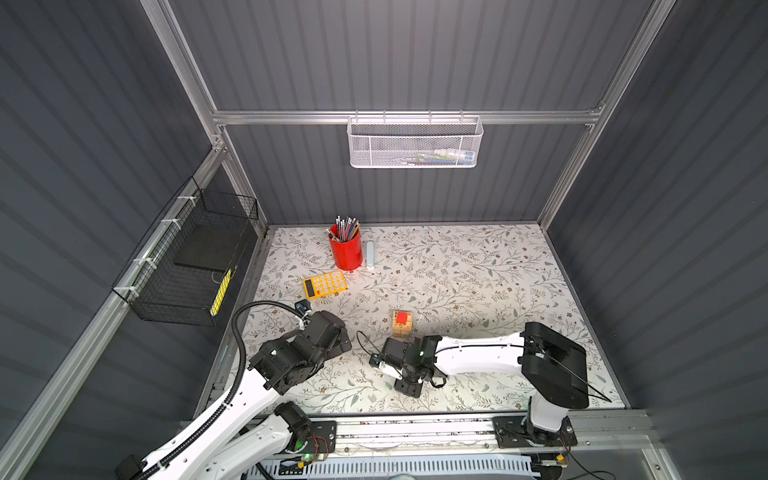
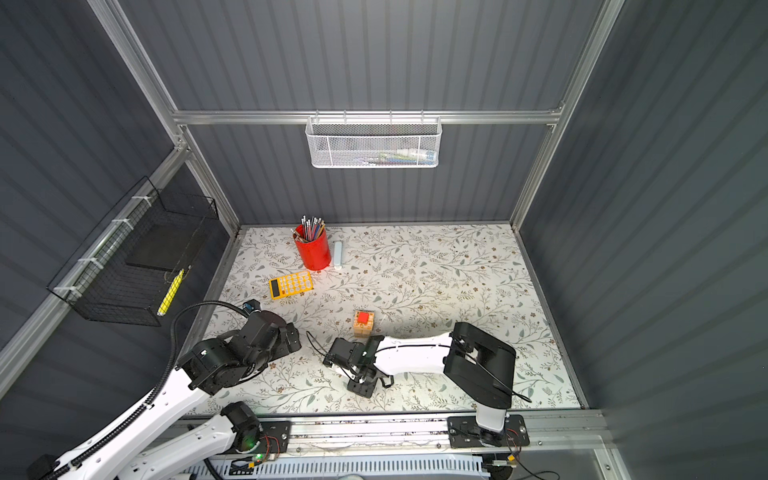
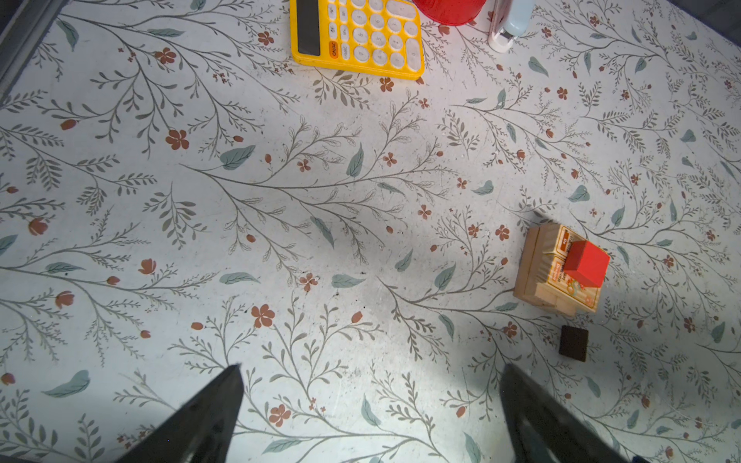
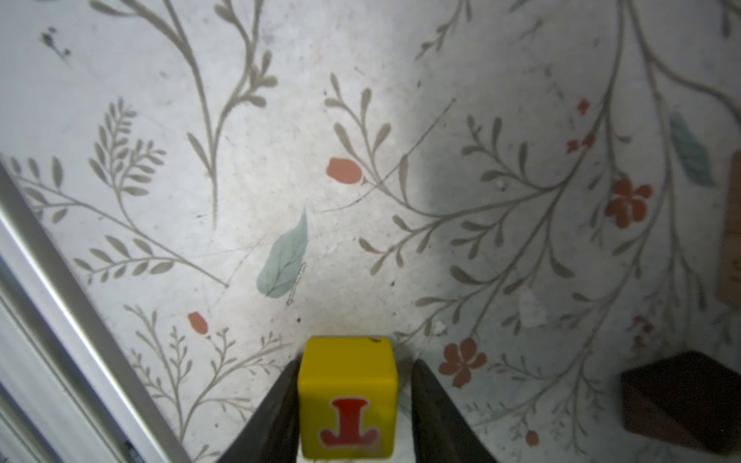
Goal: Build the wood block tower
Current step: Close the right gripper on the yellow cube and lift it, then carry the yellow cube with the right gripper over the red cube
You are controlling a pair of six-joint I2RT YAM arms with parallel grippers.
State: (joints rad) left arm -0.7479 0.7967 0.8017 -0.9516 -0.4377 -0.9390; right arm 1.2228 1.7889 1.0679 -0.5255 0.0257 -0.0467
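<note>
Floral desk (image 1: 457, 270). Pick step: right claw (image 4: 356, 362) brackets yellow cube (image 4: 348, 385), firm hold cannot be told; left claw (image 3: 371, 366) wide open, empty. Next, likely: squeeze, lift onto wood block tower (image 3: 557, 272).

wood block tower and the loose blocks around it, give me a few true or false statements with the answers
A red cube sits on top of the wood block tower. True.
The dark brown wedge is stacked on the tower. False: it lies on the table beside it.
The yellow cube is between the right end effector's fingers. True.
The left end effector holds a block. False: it is open and empty.
</note>
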